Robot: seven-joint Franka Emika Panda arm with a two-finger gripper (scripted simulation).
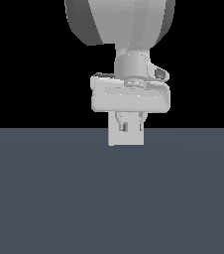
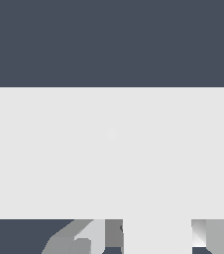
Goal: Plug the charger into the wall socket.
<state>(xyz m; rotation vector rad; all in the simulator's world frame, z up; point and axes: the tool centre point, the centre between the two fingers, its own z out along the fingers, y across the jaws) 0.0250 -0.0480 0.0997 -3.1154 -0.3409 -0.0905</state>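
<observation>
In the exterior view my gripper [image 1: 130, 129] points straight down, just above the dark floor. Its fingers [image 1: 120, 121] stand close together against a white square plate, the wall socket [image 1: 126, 139], which stands upright on the floor. In the wrist view the socket [image 2: 112, 154] fills the middle as a wide white band with one faint dot. A white block, the charger [image 2: 157, 235], sits between my two fingers [image 2: 86, 238], and my gripper [image 2: 157, 245] is shut on it. The charger's prong is hidden. I cannot tell whether the charger touches the socket.
A flat dark grey-blue floor [image 1: 44, 198] spreads all around the socket, under a black background. The arm's large grey link [image 1: 119, 20] hangs above the hand.
</observation>
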